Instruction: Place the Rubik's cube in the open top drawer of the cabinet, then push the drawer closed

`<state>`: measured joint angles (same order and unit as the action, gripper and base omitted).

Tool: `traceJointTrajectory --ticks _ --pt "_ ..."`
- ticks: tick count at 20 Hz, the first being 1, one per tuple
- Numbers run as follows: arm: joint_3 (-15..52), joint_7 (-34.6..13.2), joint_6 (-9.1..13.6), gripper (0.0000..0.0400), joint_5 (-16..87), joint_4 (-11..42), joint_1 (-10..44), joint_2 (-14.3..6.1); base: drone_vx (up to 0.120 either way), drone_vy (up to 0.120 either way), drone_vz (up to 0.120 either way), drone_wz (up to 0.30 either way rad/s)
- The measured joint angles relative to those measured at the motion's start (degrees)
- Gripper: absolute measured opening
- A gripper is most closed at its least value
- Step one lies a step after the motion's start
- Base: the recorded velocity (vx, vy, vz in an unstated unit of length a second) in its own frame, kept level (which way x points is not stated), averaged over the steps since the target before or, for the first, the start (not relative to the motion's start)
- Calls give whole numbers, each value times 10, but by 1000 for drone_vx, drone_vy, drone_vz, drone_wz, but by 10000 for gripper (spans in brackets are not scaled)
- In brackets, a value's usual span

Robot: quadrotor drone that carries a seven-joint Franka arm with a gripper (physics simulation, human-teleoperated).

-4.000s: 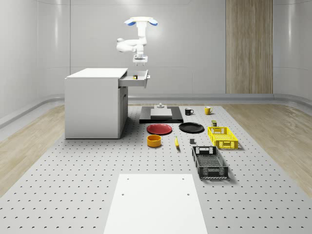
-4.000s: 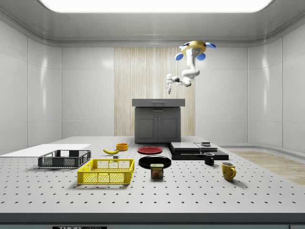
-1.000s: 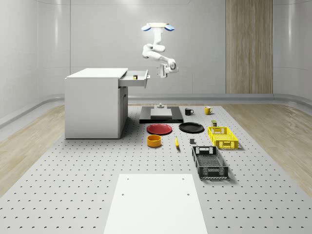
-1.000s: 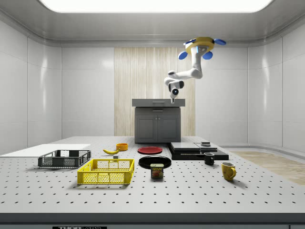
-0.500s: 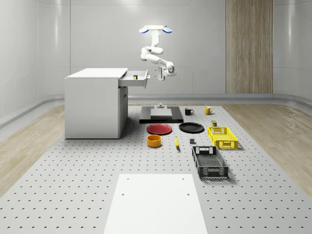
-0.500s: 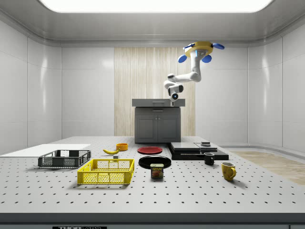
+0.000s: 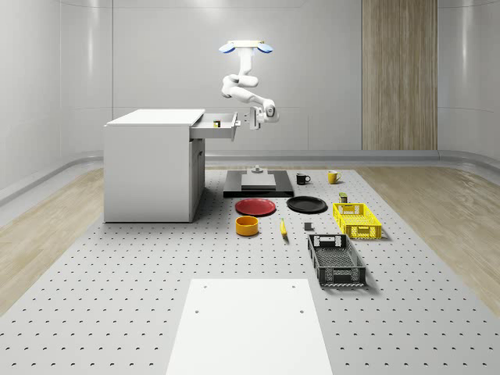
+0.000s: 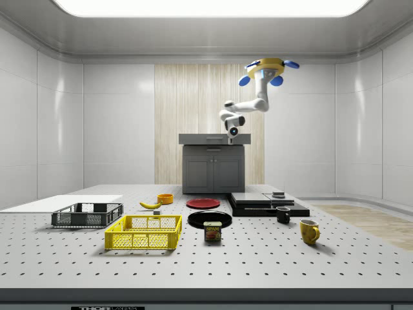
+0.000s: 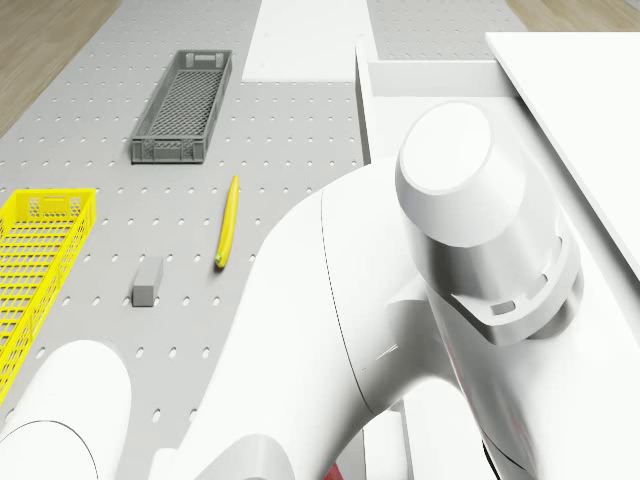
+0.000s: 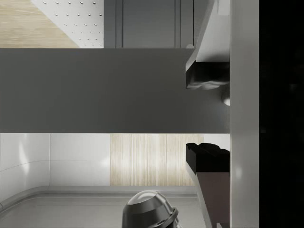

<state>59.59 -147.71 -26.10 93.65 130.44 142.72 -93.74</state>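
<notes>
The Rubik's cube [image 7: 216, 123] lies inside the open top drawer [image 7: 227, 130] of the white cabinet [image 7: 152, 168]. My drone [image 7: 246, 47] hovers just past the drawer's front, to the whole-scene view's right of it. The arm bends down and back toward the cabinet. My gripper [image 7: 251, 119] sits level with the drawer front, a small gap away from it. In the wrist view the gripper [image 10: 206, 116] faces the grey drawer front [image 10: 95, 90]; its dark fingertips [image 10: 206, 76] stand a little apart with nothing between them. In the side view the gripper [image 8: 232, 132] hangs before the drawer [image 8: 215, 139].
On the table beyond the cabinet lie a red plate [image 7: 255, 206], a black plate [image 7: 306, 205], an orange bowl [image 7: 247, 226], a banana [image 9: 228, 220], a yellow crate [image 7: 356, 219] and a grey crate [image 9: 183, 105]. A black slab [image 7: 258, 184] sits below the drone.
Drone and arm have shifted toward the whole-scene view's right, then a little back left, bringing the gripper from above the drawer to its front. The cube has stayed in the drawer.
</notes>
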Motion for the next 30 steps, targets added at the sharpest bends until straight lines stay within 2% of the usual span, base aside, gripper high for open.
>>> traceJointTrajectory --ticks 3,8,13,16,17,18,23,30 --pt "0 0 0 126 0 0 0 0 0 -120 0 0" --pt "0 0 1 111 0 0 0 0 0 -120 0 0" --pt "-3 6 0 107 11 8 -11 -2 0 -16 0 0" --pt "-6 17 1 106 29 21 -30 -6 0 0 0 0" --pt "-4 67 -2 101 53 22 -40 -13 0 0 0 0" --pt "-5 75 -1 102 68 27 -50 -13 0 0 0 0" --pt "-15 80 3 104 105 57 -92 -16 0 0 0 0" --pt "-29 127 6 105 190 98 -163 -22 0 0 0 0"
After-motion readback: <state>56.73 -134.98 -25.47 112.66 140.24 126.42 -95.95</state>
